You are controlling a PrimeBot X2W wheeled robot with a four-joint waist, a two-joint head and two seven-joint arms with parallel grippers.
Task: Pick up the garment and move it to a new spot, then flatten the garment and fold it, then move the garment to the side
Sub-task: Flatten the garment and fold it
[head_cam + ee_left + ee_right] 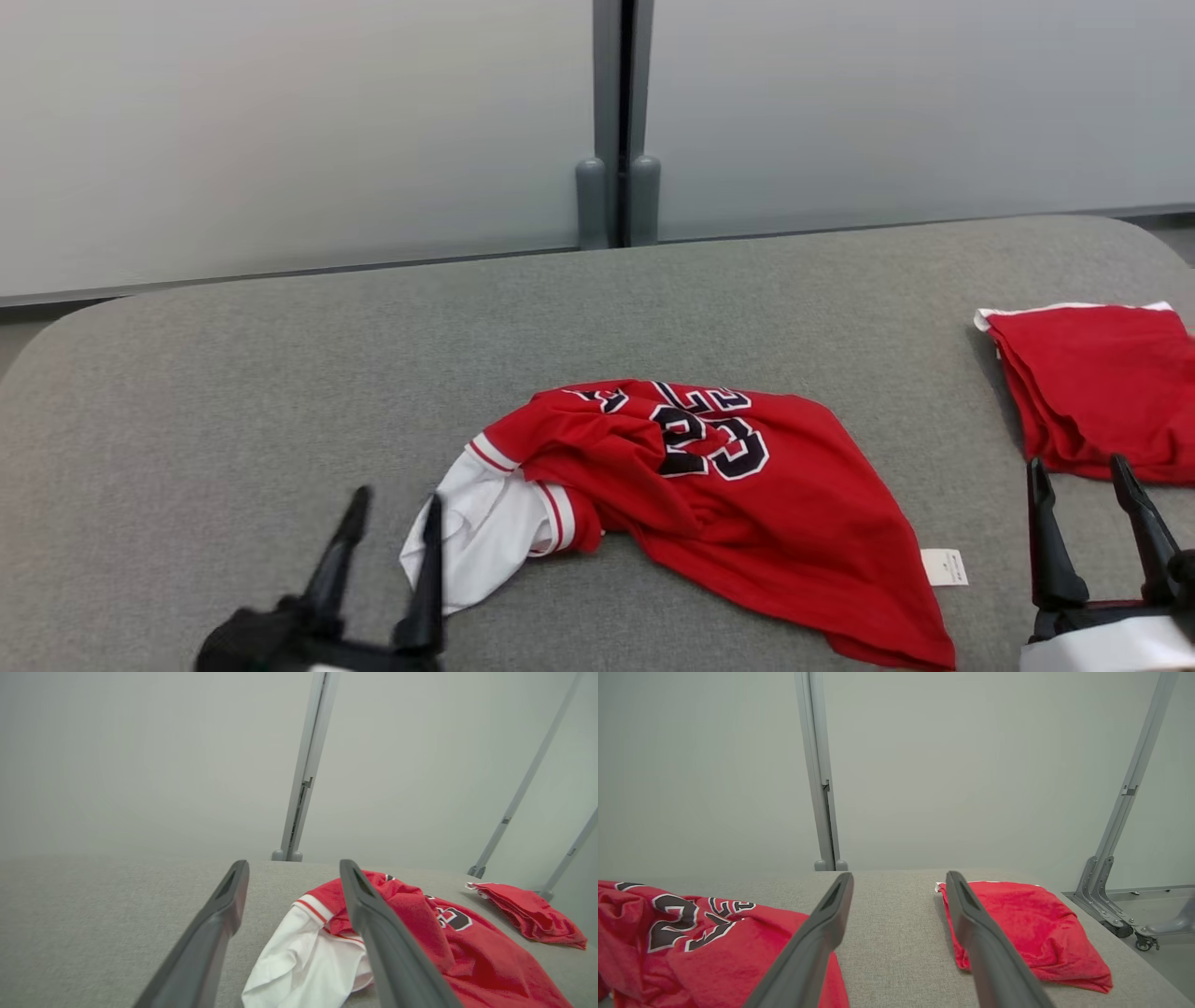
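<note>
The garment is a red jersey with dark numbers and white sleeves, lying crumpled in the middle front of the grey table. It also appears in the left wrist view and the right wrist view. My left gripper stands open at the lower left, its right finger just above the white sleeve, holding nothing. Off to the lower right my right gripper is open and empty, between the jersey and a folded red cloth.
A folded red garment lies at the table's right edge, also in the right wrist view. A white tag sticks out of the jersey's right hem. Frosted panels with a grey post stand behind the table.
</note>
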